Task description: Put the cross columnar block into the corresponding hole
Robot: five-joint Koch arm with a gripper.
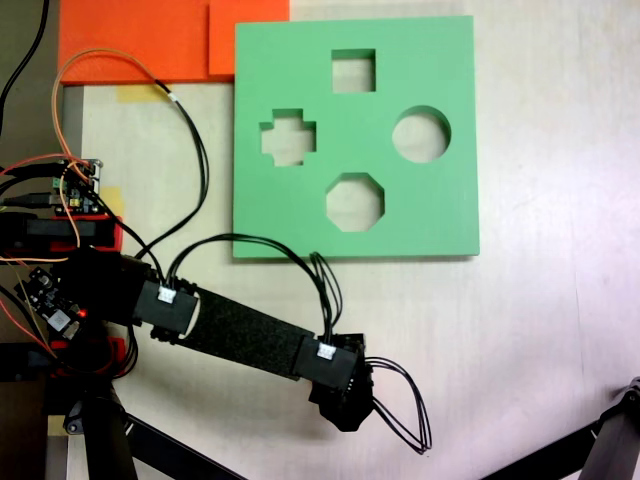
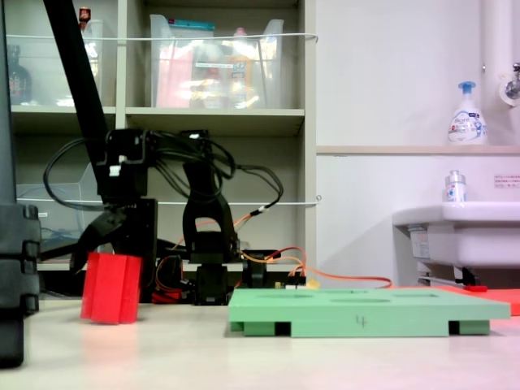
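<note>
The cross columnar block (image 2: pixel 111 288) is bright red and stands on the table at the second exterior view's left, leaning slightly. My gripper (image 2: pixel 110 256) comes down over its top, one finger at each upper side, shut on it. In the first exterior view the gripper (image 1: pixel 345 405) is at the lower middle and hides the block beneath it. The green foam board (image 1: pixel 440 215) lies beyond it, with the corresponding hole (image 1: pixel 288 137), a plus-shaped cutout, at its left. In the second exterior view the board (image 2: pixel 366 313) appears edge-on to the right of the block.
The board also has a square cutout (image 1: pixel 353 70), a round one (image 1: pixel 421 134) and an octagonal one (image 1: pixel 354 201). Orange foam sheets (image 1: pixel 150 40) lie at the top left. Loose cables (image 1: pixel 405 415) loop by the gripper. A tripod leg (image 1: pixel 610 440) stands at the bottom right.
</note>
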